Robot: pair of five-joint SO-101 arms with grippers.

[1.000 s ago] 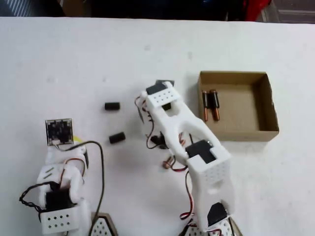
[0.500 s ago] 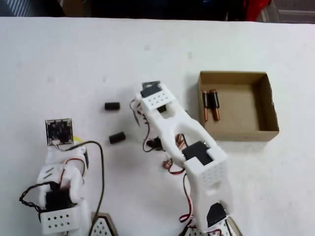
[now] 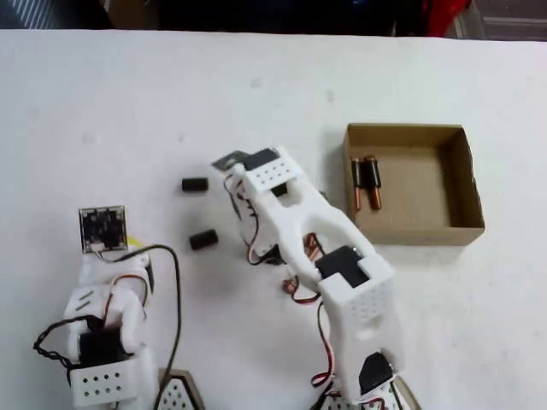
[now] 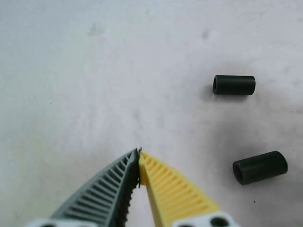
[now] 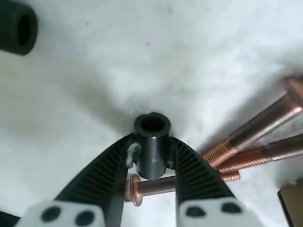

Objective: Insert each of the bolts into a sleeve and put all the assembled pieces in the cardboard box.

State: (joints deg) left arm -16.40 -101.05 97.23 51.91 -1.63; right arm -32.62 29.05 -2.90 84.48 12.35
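Left tool [image 4: 138,156], grey and yellow ribbed fingers, is pinched together on nothing, over the white surface [image 3: 128,85] near its own base; the right tool [image 5: 151,140] is farther out at mid-surface, black ribbed fingers clenched on a short black tube-shaped sleeve [image 5: 152,158], gripped across the body with the open bore clear of the fingers; one copper-coloured metal bolt [image 5: 151,186] lies crosswise just behind the held sleeve, between the fingers, can't tell if pinched or just lying under; loose copper bolts [image 5: 255,127] are bunched just beside this tool; beyond, one loose black sleeve [image 4: 260,167] and a second loose black sleeve [image 4: 234,85] lie on their sides, apart; farthest, an open brown cardboard box [image 3: 473,184] holds two assembled bolt-in-sleeve pieces [image 3: 366,184] side by side by the wall on the arm's side; sleeve looks light, stiff, smooth and round, likely to roll or twist in a pinch, so take it mid-body with both bore ends free; bolts look stiff, slim, prone to rolling, best taken on the plain shank near the head, threaded tip free for entry
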